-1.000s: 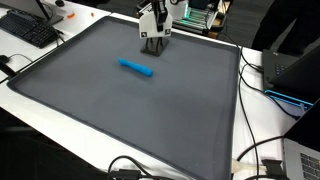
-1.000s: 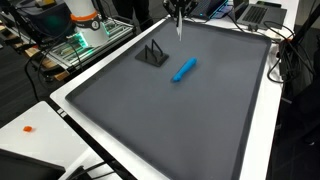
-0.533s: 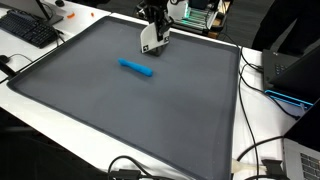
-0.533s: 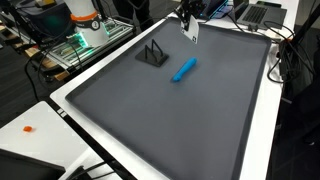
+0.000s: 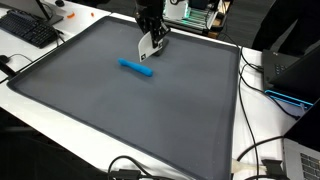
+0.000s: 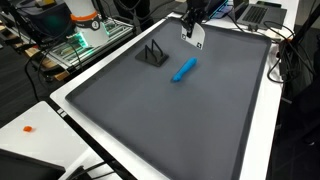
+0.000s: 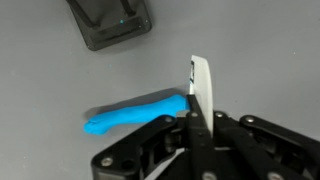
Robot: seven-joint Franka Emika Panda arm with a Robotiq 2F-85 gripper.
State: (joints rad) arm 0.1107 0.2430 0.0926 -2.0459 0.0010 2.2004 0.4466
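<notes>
Pointing downward, tilted, white strip [image 5: 147, 48] in end effector [image 5: 152, 36]

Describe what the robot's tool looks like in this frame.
The tool is matte black. Angular linkage bars converge on two slim, straight fingers. In both exterior views its body looks dark and blocky. No markings or cables on it can be made out.

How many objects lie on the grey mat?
2: a long, rounded blue object and, apart from it, a black stand nearer the edge of the mat. The gripper holds a third, white piece. None seems hidden.
</notes>
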